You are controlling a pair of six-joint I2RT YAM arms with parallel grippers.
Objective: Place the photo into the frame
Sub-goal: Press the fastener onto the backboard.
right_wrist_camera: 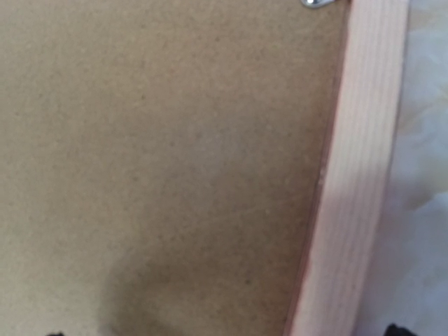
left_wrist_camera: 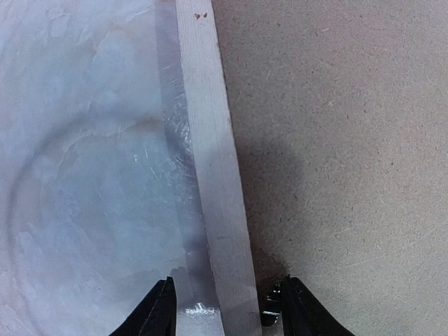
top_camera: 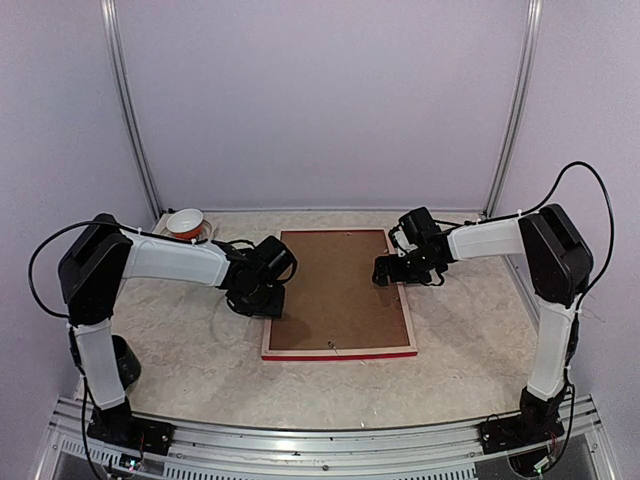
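**Frame face down, board in place, photo out of sight**

You have the frame [top_camera: 340, 352] lying flat in the middle of the table [top_camera: 470, 330], its near rail running parallel to the near edge. It is back-up: you see pale, unpainted wood with a fine straight grain, and only a thin glossy red lip along the near and right sides. A brown backing board [top_camera: 335, 290], matte and flecked like pressed fibre, fills the opening. A small metal tab [right_wrist_camera: 318, 2] shows at the board's edge in the right wrist view.

The photo appears in no view. It may lie under the board, but you cannot tell, so you cannot count the task as done. If it is seated, securing the board looks like what remains.

Your left gripper [top_camera: 265, 305] straddles the frame's left rail with jaws apart, bare table showing between one finger and the wood, so nothing is clamped. Your right gripper [top_camera: 385, 270] hovers over the right rail spread wide, holding nothing.

The table is pale and mottled, with a slight sheen. A round red-and-white bowl [top_camera: 185, 222] sits at its far left corner.
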